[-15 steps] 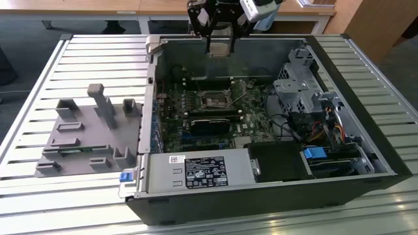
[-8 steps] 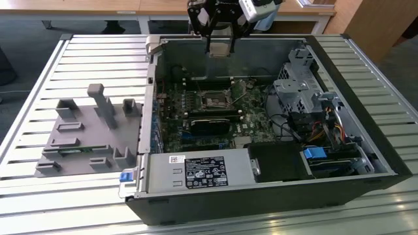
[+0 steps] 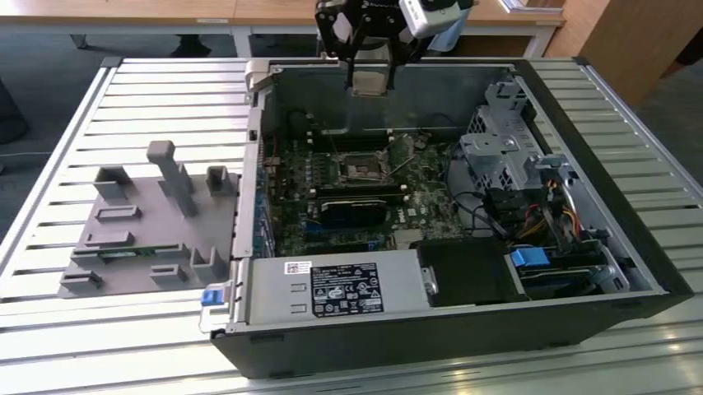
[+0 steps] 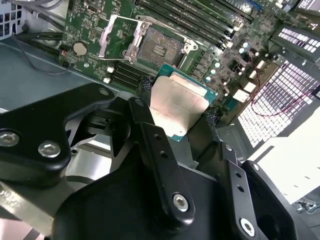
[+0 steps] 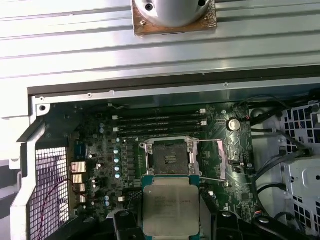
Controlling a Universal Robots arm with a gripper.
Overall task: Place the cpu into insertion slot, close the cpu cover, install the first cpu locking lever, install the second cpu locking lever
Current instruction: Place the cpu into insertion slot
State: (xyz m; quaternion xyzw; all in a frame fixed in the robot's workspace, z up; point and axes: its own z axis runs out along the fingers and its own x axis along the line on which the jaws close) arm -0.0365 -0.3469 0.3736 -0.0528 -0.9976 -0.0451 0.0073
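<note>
One gripper (image 3: pixel 370 82), upper middle of the exterior view, is clamped on one cpu (image 5: pixel 171 207) (silvery top, green edge); one insertion slot (image 5: pixel 169 157) sits bare, one cpu cover (image 5: pixel 220 159) flipped open.

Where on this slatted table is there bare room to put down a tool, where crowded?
Free: silver slatted table strips around the grey plastic fixture, at the exterior view's left. Crowded: the open black computer case, over which the gripper holds the silvery square cpu.
</note>
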